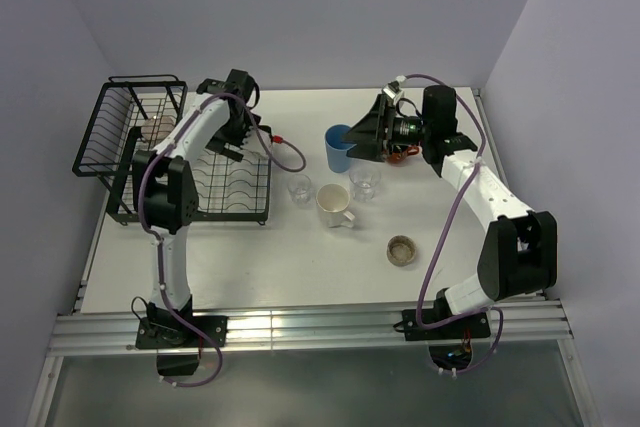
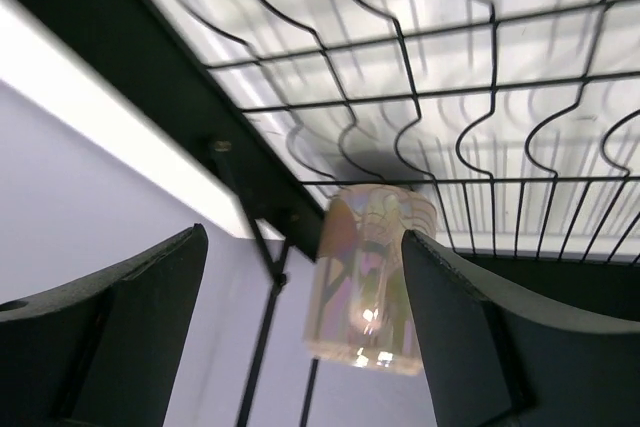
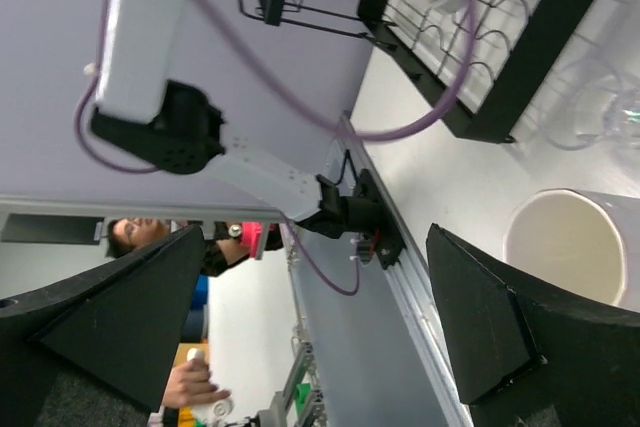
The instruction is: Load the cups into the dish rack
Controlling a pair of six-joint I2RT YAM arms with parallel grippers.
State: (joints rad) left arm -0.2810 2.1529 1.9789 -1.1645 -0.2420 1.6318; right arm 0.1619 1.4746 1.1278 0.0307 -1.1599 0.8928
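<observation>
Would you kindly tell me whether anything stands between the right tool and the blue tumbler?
Nothing visible does. From above, the open right tool sits right beside the blue tumbler. A clear glass and the cream mug with a handle stand nearer the arm bases, off that line.

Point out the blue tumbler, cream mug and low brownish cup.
blue tumbler (image 1: 336, 155), top view, outer wall.
cream mug (image 1: 332, 200), top view, inside the mouth.
low brownish cup (image 1: 402, 249), top view, inner floor.

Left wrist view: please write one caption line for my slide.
The open left gripper frames a pearly pinkish cup on the black wire dish rack.
</observation>
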